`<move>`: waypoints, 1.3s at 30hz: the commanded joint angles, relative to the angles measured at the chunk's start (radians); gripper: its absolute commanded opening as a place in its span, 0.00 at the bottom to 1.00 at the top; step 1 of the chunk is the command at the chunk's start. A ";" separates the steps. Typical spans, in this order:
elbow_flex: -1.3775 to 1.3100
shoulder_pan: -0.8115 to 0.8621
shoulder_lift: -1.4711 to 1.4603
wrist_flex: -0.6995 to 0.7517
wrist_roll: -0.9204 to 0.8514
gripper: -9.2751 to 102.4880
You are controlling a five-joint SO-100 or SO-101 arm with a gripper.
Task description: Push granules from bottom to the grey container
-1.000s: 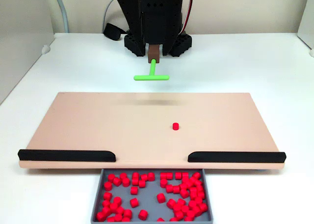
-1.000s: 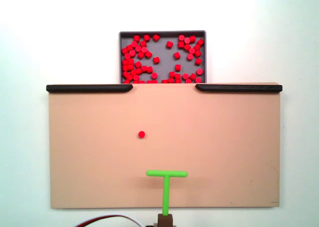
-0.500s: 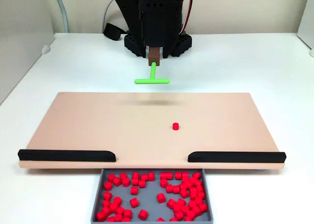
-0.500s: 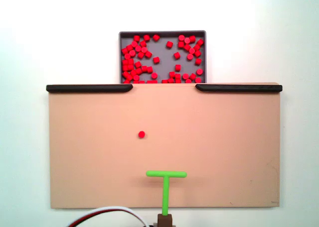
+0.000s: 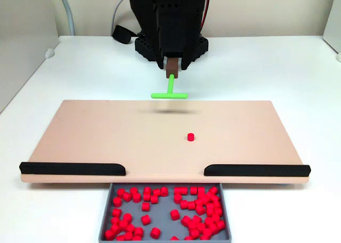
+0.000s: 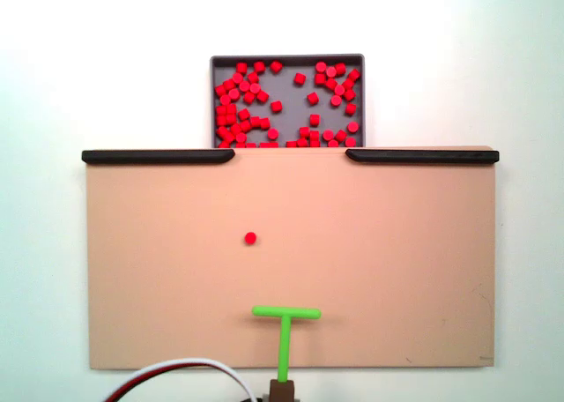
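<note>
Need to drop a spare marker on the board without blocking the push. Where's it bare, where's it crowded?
The tan board is bare apart from one red granule left of centre and the green T-tool near the arm-side edge. Both flanks below the black strips are free. The grey container is packed with granules, and the gap between the strips feeds it.

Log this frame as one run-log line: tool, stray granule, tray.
tool: green T-tool at arm-side edge of tan board | stray: one granule on board, apart from tool | grey container: holds many granules | phase: pre-push
</note>
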 commanded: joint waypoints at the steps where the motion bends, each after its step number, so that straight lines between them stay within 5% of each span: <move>1: 0.017 0.002 0.057 -0.012 -0.015 0.08; 26: 0.219 -0.040 0.137 -0.304 -0.075 0.08; 39: 0.218 -0.044 0.071 -0.324 -0.060 0.08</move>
